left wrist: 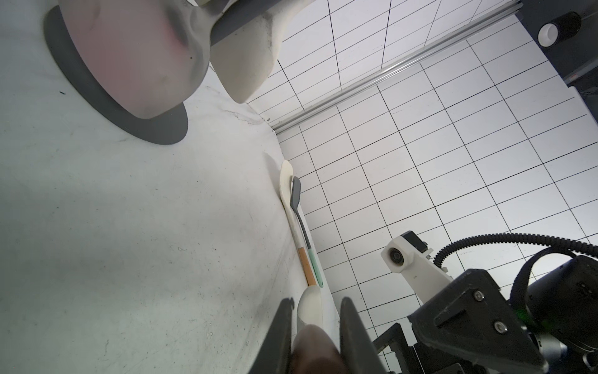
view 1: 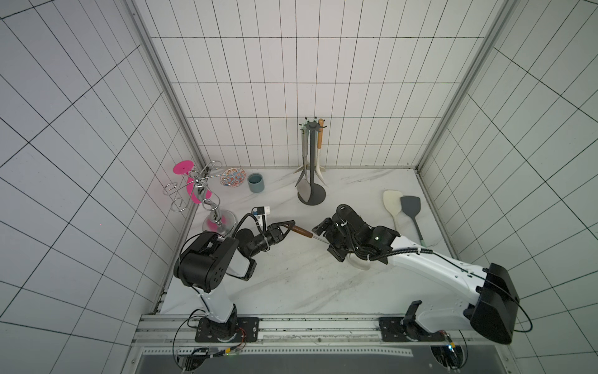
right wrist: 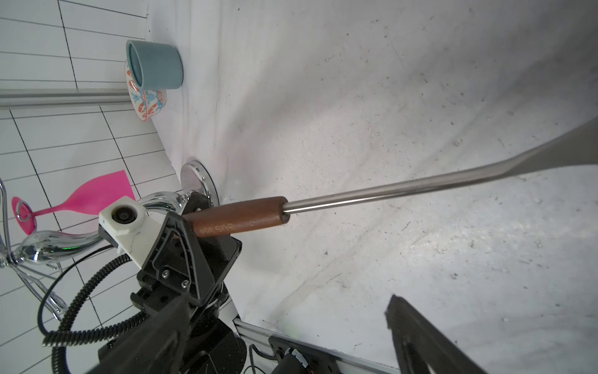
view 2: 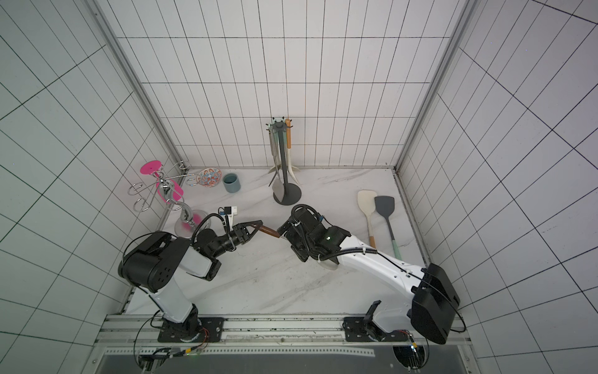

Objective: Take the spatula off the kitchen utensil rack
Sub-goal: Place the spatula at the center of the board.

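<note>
Left arm: base on the front rail, elbow folded up over the front-left part of the counter (view 1: 291,285), forearm pointing across toward the middle. Left gripper (view 1: 291,225) clamped on the brown wooden handle of the spatula (view 1: 301,231). In the left wrist view both fingers (left wrist: 284,323) press the handle end from either side.

Spatula: off the kitchen utensil rack (view 1: 312,162). It is held roughly level over the middle of the counter, in front of the rack's round base. The steel shaft runs away from the left gripper toward the right arm. The blade end is partly hidden under the right wrist in both top views and blurred in the right wrist view.

Right arm: base at the right end of the front rail. The long white link stretches inward toward the counter's middle, and the wrist is turned to face the left gripper. Right gripper (view 1: 327,242) has its jaws wide apart, holding nothing. In the right wrist view the shaft (right wrist: 388,189) crosses ahead of the fingertips and touches neither.

Rack: upright at the middle of the back edge, other utensils hanging from its crown.

Near the right edge, a cream spatula (view 1: 392,202) and a dark grey spatula (view 1: 411,207) lie flat, side by side.

At the left edge, a chrome stand (view 1: 202,191) carries a pink glass (view 1: 182,168).
</note>
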Controlling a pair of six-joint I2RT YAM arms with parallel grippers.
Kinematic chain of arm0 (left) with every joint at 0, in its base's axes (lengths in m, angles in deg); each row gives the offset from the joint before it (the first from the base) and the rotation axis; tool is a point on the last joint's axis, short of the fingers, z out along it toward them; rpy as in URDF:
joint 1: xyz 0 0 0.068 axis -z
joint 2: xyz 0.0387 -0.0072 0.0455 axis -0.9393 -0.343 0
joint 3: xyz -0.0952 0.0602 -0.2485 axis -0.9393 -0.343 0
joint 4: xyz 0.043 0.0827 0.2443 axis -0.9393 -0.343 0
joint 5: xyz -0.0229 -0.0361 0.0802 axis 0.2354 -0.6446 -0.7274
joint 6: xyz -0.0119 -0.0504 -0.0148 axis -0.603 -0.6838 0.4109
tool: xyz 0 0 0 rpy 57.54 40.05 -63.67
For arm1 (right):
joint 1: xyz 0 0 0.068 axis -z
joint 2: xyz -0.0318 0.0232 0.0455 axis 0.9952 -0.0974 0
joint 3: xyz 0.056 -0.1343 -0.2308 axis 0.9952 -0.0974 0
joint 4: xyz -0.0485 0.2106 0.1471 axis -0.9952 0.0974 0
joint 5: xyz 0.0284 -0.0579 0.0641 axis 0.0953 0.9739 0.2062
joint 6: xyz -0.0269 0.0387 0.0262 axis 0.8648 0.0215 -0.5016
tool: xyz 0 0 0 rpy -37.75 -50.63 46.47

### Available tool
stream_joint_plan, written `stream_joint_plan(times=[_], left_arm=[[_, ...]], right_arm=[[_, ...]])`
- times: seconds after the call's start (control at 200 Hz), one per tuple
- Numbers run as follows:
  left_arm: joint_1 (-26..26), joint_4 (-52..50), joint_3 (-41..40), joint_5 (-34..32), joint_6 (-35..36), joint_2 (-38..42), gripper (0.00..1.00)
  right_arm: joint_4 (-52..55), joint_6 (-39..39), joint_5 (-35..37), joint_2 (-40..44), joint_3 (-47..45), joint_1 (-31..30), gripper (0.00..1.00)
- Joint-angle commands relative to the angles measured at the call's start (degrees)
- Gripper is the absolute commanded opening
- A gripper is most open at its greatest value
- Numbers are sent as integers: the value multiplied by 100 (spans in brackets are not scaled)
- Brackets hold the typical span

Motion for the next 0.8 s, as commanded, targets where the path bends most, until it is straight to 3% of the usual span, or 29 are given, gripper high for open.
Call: stream_joint_plan(times=[0.0, 0.195, 0.345, 0.55, 0.8], left_arm=[[5, 698, -37, -80, -102, 152, 0], [5, 698, -49, -89, -110, 225, 0], [5, 690, -57, -94, -110, 264, 0], [5, 696, -74, -91, -111, 299, 0], [5, 695, -95, -82, -92, 362, 0]], right_arm=[[246, -1249, 77, -2, -226, -17, 92], [348, -1895, 466, 20, -529, 99, 79], [322, -1905, 423, -216, -494, 208, 78], [318, -1910, 409, -640, -392, 287, 56], [314, -1835, 432, -1041, -265, 440, 46]])
